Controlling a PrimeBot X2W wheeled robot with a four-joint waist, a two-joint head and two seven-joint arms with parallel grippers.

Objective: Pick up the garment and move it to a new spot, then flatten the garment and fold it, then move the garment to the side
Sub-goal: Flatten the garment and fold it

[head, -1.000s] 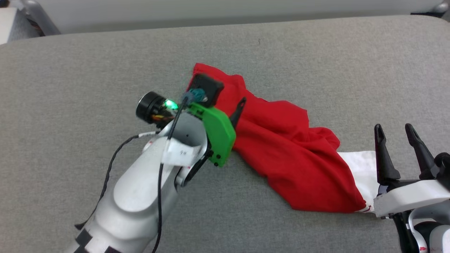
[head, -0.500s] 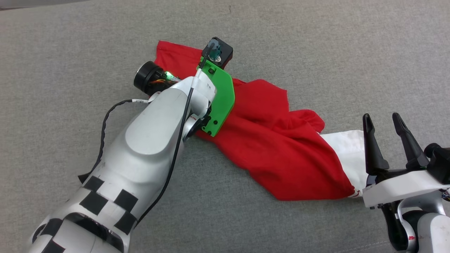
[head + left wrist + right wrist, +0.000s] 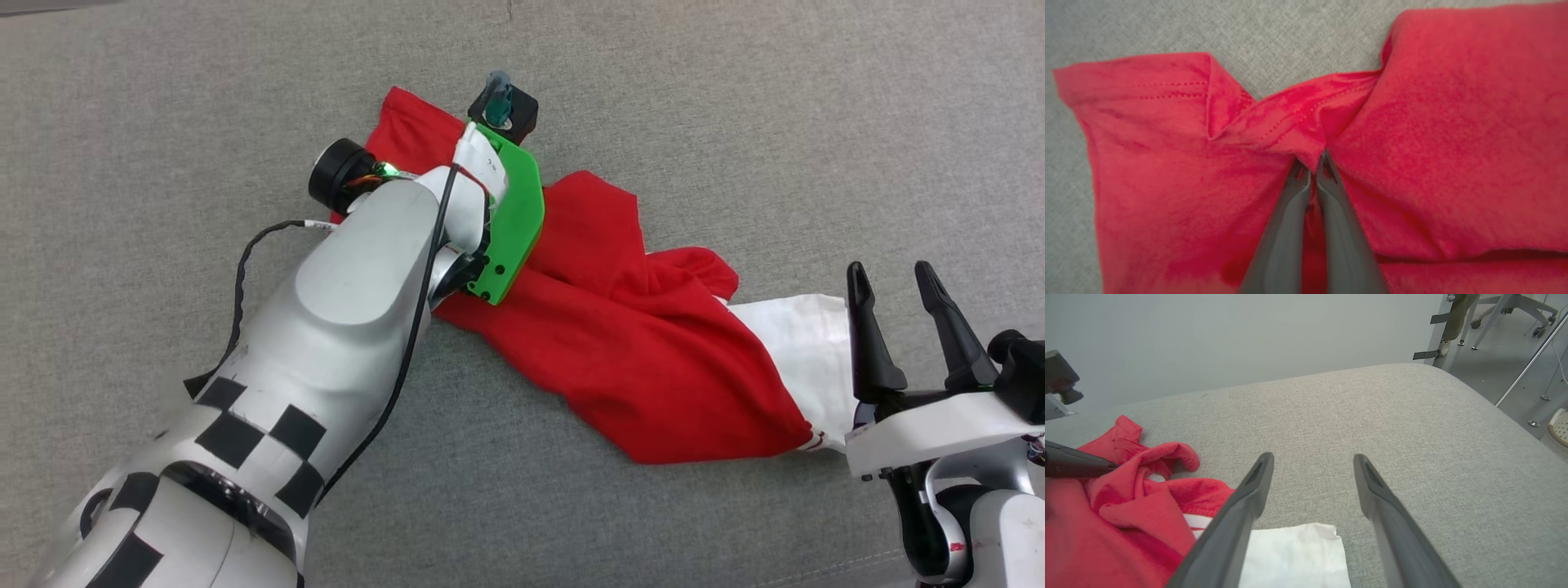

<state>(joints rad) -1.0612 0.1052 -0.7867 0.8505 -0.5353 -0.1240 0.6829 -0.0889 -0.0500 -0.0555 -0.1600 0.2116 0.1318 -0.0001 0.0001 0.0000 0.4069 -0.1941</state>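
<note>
Pinching only a thin hem fold, the closed left end effector (image 3: pixel 1312 163) may lose the crumpled garment (image 3: pixel 669 367) lying on the desk (image 3: pixel 735 122) once lifted; the right end effector (image 3: pixel 890 273) stands open at its other end.

— Where do the left gripper's (image 3: pixel 1312 165) long dark fingertips end?
— Buried in a fold of the crumpled red jersey garment (image 3: pixel 1433 143). That close view is soft, and the cloth runs past its right and bottom edges.
— And by the right gripper (image 3: pixel 1312 461)?
— The white sleeve (image 3: pixel 1294 555) between its fingers is cut off at the bottom edge.
</note>
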